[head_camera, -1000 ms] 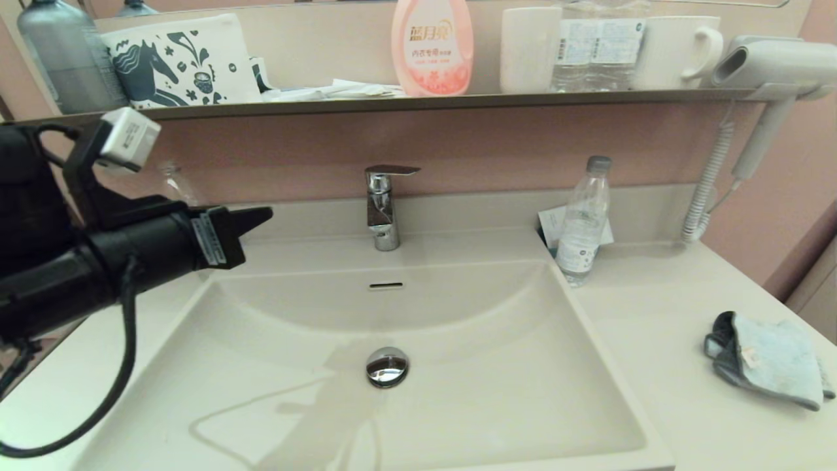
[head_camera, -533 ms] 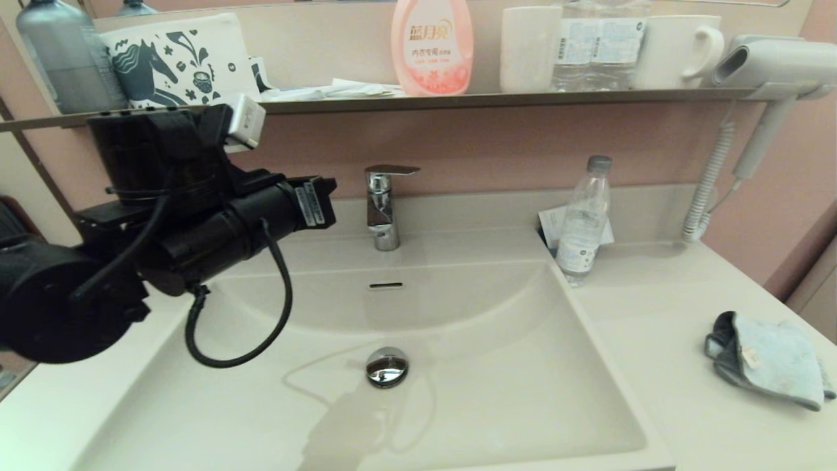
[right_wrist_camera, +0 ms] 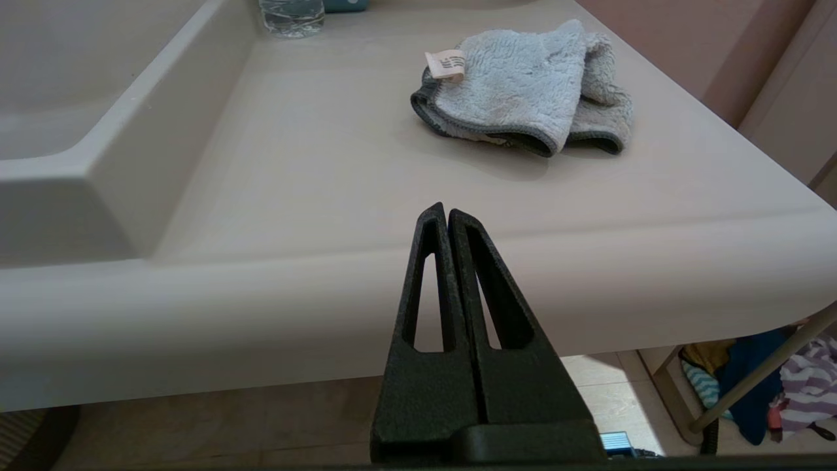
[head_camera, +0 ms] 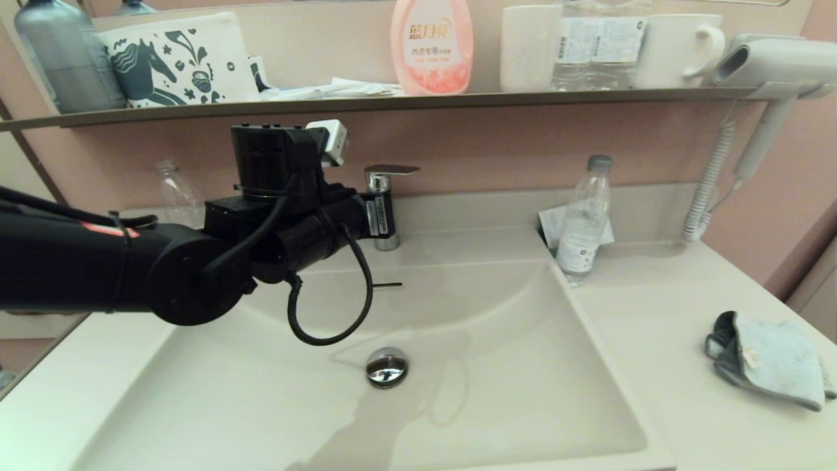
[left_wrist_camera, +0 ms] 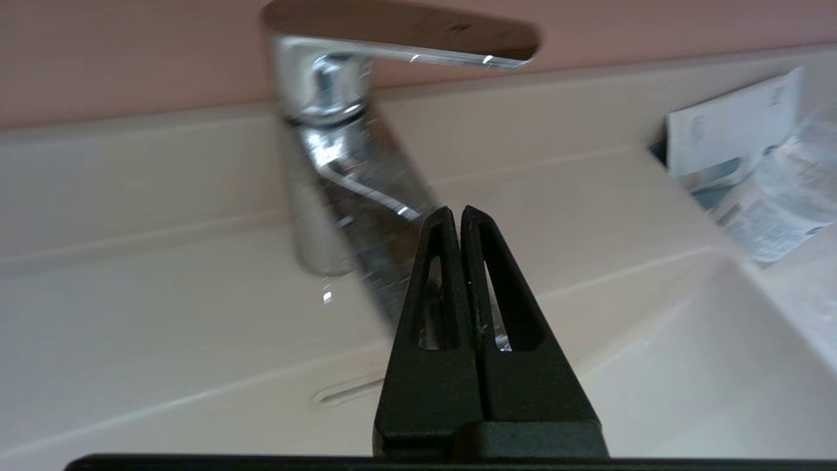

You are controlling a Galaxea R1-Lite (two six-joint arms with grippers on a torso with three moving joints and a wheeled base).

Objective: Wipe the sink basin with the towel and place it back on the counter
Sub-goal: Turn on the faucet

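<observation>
Swinging in from our left, our left tool [left_wrist_camera: 455,216], tips pressed together and empty, reaches the faucet [head_camera: 382,206] above the sink basin [head_camera: 523,405], while the towel [head_camera: 768,358] lies untouched on the table [head_camera: 654,314], our right tool [right_wrist_camera: 446,214] likewise closed below its front edge, so no wiping begun.

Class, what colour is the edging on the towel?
Dark grey, around the light blue towel; clearest in the right wrist view.

The lower body of the faucet [head_camera: 386,209] was hidden in the head view behind the left arm, and the left gripper [left_wrist_camera: 456,212] could be seen also in its wrist view. The faucet was blurred there. The overflow slot [head_camera: 390,284] was partly covered by the arm's cable [head_camera: 340,307]. The towel [head_camera: 768,360] was cut off by the head view's right edge. The right gripper [right_wrist_camera: 446,210] was out of the head view.
</observation>
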